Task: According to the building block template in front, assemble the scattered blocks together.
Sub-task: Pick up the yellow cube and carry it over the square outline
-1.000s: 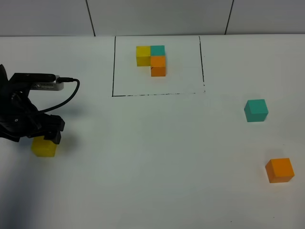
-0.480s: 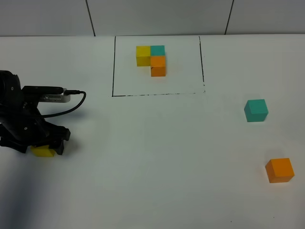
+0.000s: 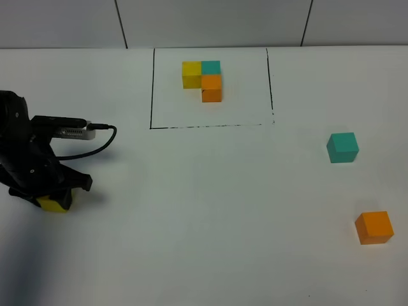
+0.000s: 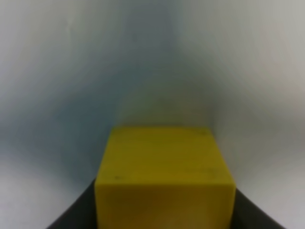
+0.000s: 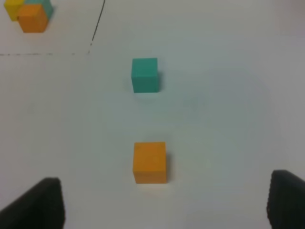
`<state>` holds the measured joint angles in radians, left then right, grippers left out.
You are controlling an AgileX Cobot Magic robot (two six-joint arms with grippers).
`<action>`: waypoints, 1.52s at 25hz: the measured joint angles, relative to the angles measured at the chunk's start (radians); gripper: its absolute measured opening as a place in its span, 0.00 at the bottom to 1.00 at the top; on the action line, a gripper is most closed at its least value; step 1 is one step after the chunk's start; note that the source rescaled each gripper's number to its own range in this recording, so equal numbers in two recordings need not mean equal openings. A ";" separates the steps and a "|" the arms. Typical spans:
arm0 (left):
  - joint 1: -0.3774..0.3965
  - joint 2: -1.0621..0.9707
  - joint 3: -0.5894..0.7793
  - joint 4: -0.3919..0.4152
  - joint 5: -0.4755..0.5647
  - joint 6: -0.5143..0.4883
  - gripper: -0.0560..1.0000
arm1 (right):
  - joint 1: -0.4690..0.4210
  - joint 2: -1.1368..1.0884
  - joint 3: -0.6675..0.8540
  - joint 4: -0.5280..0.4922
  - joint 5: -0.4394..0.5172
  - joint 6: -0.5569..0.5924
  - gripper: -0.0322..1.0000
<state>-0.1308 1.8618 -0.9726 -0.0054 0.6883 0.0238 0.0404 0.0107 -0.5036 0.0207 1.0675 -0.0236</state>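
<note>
The template (image 3: 202,80) is an L of yellow, teal and orange cubes inside a black-lined rectangle at the far middle of the table. My left gripper (image 3: 56,191) is down at the table's left side. Its fingers (image 4: 76,214) press against both sides of the loose yellow cube (image 3: 54,204), which shows in the lower middle of the left wrist view (image 4: 164,176). The loose teal cube (image 3: 342,147) and the loose orange cube (image 3: 374,227) sit apart at the right. The right wrist view shows both the teal cube (image 5: 145,75) and the orange cube (image 5: 149,162). My right gripper (image 5: 162,210) is open above the table, short of the orange cube.
The white table (image 3: 210,210) stretches between the left cube and the two cubes at the right. A grey tiled wall (image 3: 210,22) runs along the far edge. The left arm's cable (image 3: 95,143) loops beside the arm.
My left gripper has come down over the yellow cube and now covers most of it. The teal and orange cubes have not moved.
</note>
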 joint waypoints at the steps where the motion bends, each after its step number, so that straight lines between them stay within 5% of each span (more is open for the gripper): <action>1: -0.016 0.000 -0.016 0.030 0.032 0.038 0.06 | 0.000 0.000 0.000 0.000 0.000 0.000 0.73; 7: -0.157 0.010 -0.138 0.192 0.180 0.290 0.06 | 0.000 0.000 0.000 0.000 0.000 0.000 0.73; 13: -0.282 0.123 -0.356 0.165 0.275 0.630 0.06 | 0.000 0.000 0.000 0.000 0.000 0.000 0.73; 19: -0.386 0.289 -0.623 0.141 0.364 0.849 0.06 | 0.000 0.000 0.000 0.000 0.000 0.000 0.73; 28: -0.441 0.479 -0.909 0.012 0.390 0.947 0.06 | 0.000 0.000 0.000 0.000 0.000 0.000 0.73; 38: -0.453 0.574 -1.028 0.005 0.369 0.944 0.06 | 0.000 0.000 0.000 0.000 0.000 0.000 0.73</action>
<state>-0.5836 2.4353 -2.0008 0.0000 1.0576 0.9677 0.0404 0.0107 -0.5036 0.0207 1.0675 -0.0236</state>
